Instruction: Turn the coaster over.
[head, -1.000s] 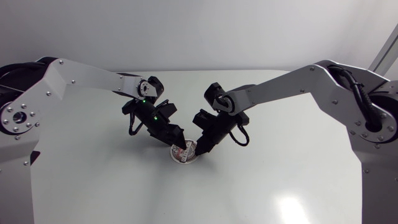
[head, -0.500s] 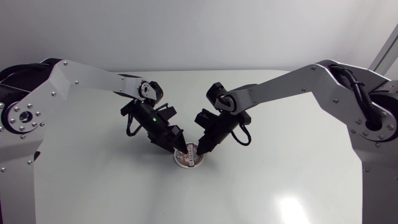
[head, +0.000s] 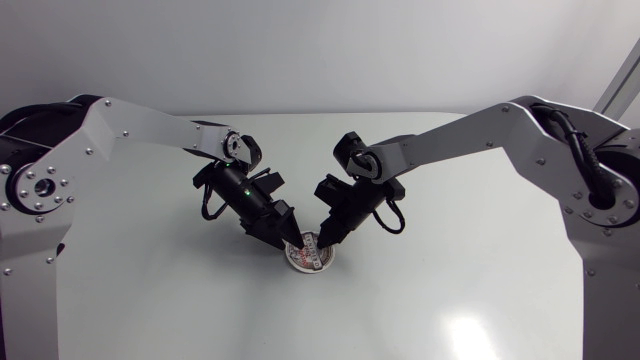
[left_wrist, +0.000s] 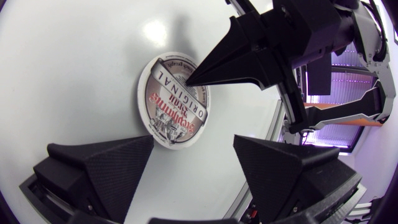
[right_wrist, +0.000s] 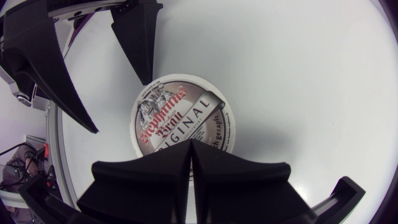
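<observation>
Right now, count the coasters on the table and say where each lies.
1. The coaster lies flat on the table, print up, near its middle, with the open left claw at one edge and the shut right claw over it. None seems hidden.

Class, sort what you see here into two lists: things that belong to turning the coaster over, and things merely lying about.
Belonging to the job: coaster; left pincer, open; right pincer, shut, its tip over the coaster.
Merely there: white table.
</observation>
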